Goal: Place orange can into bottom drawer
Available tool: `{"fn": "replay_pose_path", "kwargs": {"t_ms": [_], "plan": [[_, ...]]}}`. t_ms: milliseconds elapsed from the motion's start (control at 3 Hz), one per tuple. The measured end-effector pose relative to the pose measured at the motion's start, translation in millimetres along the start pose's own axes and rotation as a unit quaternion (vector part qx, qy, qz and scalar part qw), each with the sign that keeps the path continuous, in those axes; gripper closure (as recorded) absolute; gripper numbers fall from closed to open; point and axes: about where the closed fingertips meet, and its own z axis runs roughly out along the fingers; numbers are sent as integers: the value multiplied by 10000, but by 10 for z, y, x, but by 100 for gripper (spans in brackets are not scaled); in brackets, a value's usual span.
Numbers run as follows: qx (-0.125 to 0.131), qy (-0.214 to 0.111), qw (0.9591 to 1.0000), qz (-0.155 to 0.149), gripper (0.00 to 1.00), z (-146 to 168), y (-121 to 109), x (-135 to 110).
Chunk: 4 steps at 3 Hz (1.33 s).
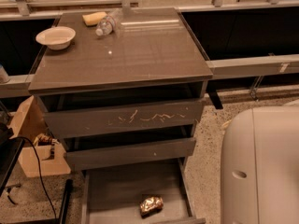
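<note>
The orange can (pixel 151 204) lies on its side inside the open bottom drawer (pixel 117 190), near its front edge, so the placing looks done; the pincer is out of sight, only the white arm shell (pixel 261 171) showing right of that drawer, so I cannot tell its grip.

White bowl (pixel 55 36), yellow sponge (pixel 94 18) and clear bottle (pixel 108 23) rest atop the cabinet (pixel 140 55).

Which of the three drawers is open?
The bottom drawer: its floor shows, with the orange can on it. The scratched upper drawer and middle drawer show only fronts. The hand is out of view.
</note>
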Motion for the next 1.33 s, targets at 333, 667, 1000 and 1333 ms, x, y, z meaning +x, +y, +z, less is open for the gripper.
{"fn": "replay_pose_path", "kwargs": {"t_ms": [333, 667, 1000, 1333], "plan": [[0, 0, 10000, 0, 100, 0, 0, 0], [3, 405, 9991, -133, 100, 48, 2, -5], [-14, 1176, 9902, -749, 100, 111, -70, -277], [-3, 1945, 9736, -1194, 100, 225, 6, -511]]}}
